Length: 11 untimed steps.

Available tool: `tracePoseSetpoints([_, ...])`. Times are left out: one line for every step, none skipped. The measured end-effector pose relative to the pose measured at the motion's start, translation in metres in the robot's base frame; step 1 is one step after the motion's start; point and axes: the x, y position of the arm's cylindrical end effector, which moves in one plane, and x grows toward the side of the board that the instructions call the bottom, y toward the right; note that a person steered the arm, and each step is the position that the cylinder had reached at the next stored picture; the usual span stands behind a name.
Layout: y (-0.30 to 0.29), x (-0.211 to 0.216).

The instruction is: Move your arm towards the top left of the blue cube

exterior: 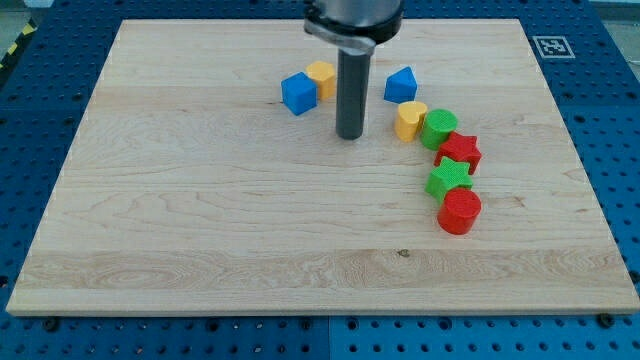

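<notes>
The blue cube (298, 93) sits on the wooden board (200, 200) near the view's top, left of centre. A yellow block (322, 77) touches its upper right side. My rod comes down from the view's top, and my tip (349, 136) rests on the board to the right of and slightly below the blue cube, a short gap apart from it. A second blue block (400, 84), wedge-like, lies to the right of the rod.
A chain of blocks curves down the right side: a yellow block (410, 120), a green cylinder (438, 129), a red star (459, 152), a green star (449, 180) and a red cylinder (460, 211). A blue pegboard (40, 80) surrounds the board.
</notes>
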Motion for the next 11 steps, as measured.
tracePoseSetpoints([0.009,-0.017])
tracePoseSetpoints([0.019,-0.038])
tracePoseSetpoints([0.059,-0.038])
tracePoseSetpoints([0.077,-0.005])
tracePoseSetpoints([0.023,0.024])
tracePoseSetpoints([-0.050,0.090])
tracePoseSetpoints([-0.060,0.086])
tracePoseSetpoints([-0.107,0.098])
tracePoseSetpoints([-0.180,0.095])
tracePoseSetpoints([-0.155,0.052])
tracePoseSetpoints([-0.151,-0.025])
